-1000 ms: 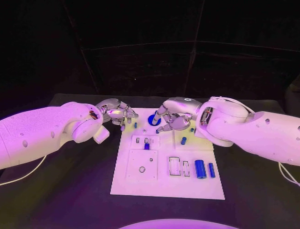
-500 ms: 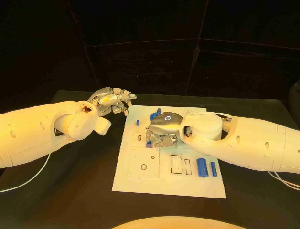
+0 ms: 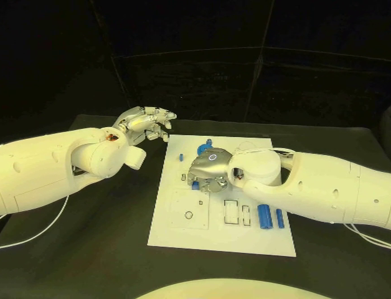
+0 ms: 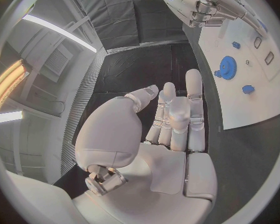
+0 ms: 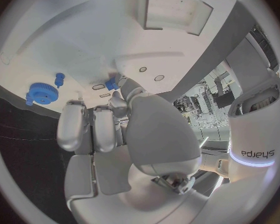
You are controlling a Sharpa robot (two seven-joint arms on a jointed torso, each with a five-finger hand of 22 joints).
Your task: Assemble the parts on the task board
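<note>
Head view: right hand (image 3: 209, 169) fingers reaching around blue part (image 5: 112, 84) on task board (image 3: 215, 240), to grasp it; next needs alignment w/ slot. Left hand (image 3: 146, 121) fingers spread, idle.

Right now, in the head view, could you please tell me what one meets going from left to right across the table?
Left hand → right hand over the task board → empty rectangular slot → large blue cylinder → thinner blue cylinder.

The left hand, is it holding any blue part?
No. In the left wrist view the left hand is empty, its fingers partly curled, over the black table.
</note>
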